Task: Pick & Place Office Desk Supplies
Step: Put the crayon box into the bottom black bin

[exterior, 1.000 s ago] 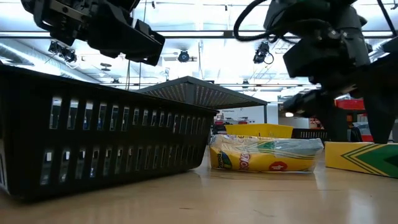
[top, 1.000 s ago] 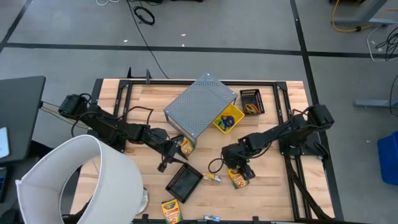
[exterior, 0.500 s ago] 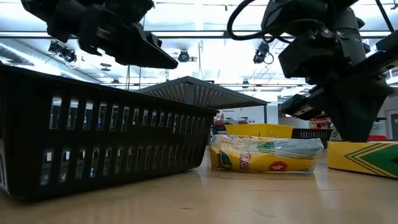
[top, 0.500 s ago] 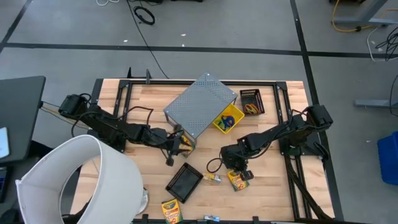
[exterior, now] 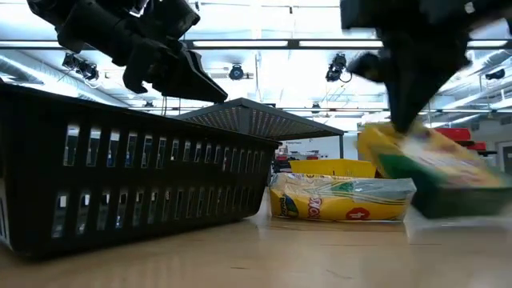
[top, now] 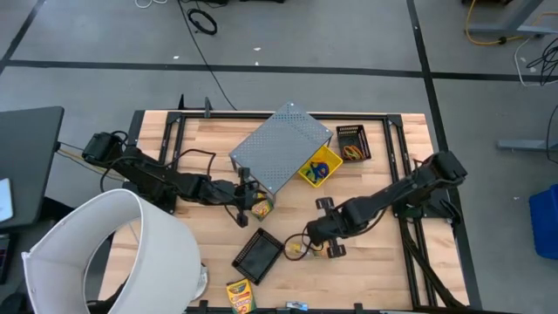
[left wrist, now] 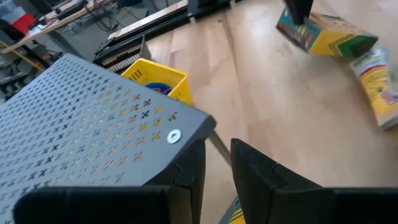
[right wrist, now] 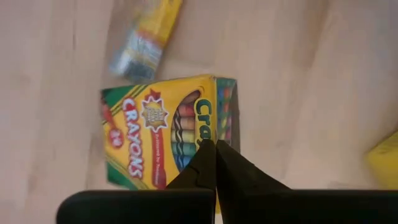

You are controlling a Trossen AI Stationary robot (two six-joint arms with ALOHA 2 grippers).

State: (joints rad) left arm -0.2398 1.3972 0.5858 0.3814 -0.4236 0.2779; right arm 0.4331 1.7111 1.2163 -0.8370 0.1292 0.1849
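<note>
High view: the right gripper (top: 324, 247) sits low over the wooden table (top: 384, 270), just beside the wrapped crayon packet (top: 296, 249) and near the black tray (top: 258, 255); the crayon box it carries is hidden under it here. The left gripper (top: 246, 206) is at the corner of the grey perforated cover (top: 281, 148), above a second crayon box (top: 260, 207). A yellow bin (top: 319, 167) lies beyond the right gripper, a small black basket (top: 352, 143) of coloured loops farther off, and a third crayon box (top: 240, 296) at the table's near edge. The white cylinder (top: 113, 253) stands by the left arm.

Low view: the crayon box (exterior: 436, 172) hangs tilted, clear of the tabletop, under the right gripper (exterior: 412, 84), in front of the packet (exterior: 342, 198). The black tray (exterior: 128, 172) fills the other side.

Left wrist view: the left gripper (left wrist: 216, 171) has its fingers parted by a narrow gap, beside the cover's (left wrist: 93, 121) corner, a yellow box edge just under them; whether they grip anything cannot be told.

Right wrist view: the right gripper (right wrist: 216, 160) is clenched on the crayon box's (right wrist: 165, 130) edge, the packet (right wrist: 146, 38) beyond it.
</note>
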